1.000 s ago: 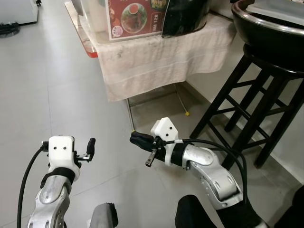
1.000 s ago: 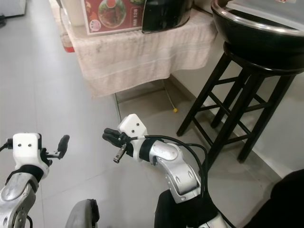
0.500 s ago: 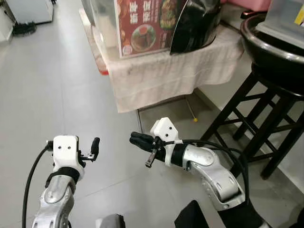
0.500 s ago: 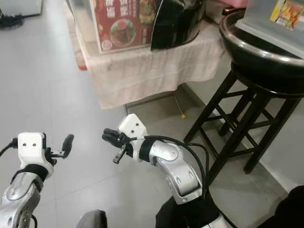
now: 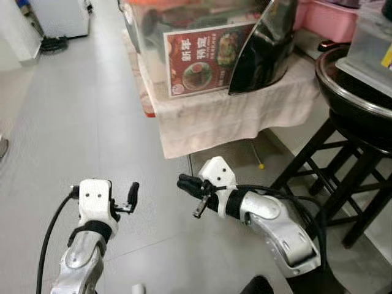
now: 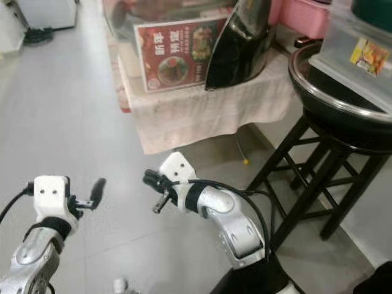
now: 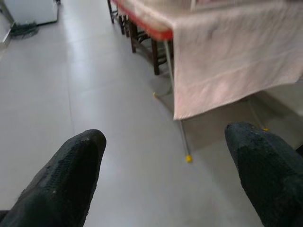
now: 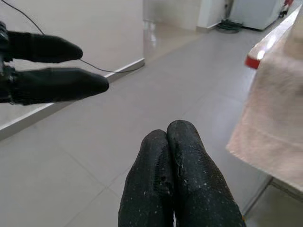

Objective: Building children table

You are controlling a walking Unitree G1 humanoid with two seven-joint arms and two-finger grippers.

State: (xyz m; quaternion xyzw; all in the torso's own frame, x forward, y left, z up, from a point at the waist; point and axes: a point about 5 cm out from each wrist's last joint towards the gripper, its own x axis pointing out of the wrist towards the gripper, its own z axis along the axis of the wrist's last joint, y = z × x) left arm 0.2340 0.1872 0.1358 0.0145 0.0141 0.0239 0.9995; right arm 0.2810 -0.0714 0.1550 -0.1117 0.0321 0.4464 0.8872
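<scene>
No table parts in sight; both claws empty over the tiled floor [image 5: 73, 110].

Since a second ago our view has lifted, bringing the cloth-draped surface [image 5: 233, 116] further into frame ahead of the right claw [image 5: 185, 184], fingers pressed together. The left claw [image 5: 131, 191] stands with fingers apart. A black stool [image 5: 343, 177] lies beyond the right claw. We judge we are searching, assembly unstarted.

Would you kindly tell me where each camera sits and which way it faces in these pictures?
Left eye, right eye: on the head, looking forward and down at the grey floor, the cloth-covered table and black stool; both silver arms show.
Left wrist: along the open left gripper toward that table.
Right wrist: along the shut right gripper; the left gripper shows too.
Shared: the table's pale cloth.
</scene>
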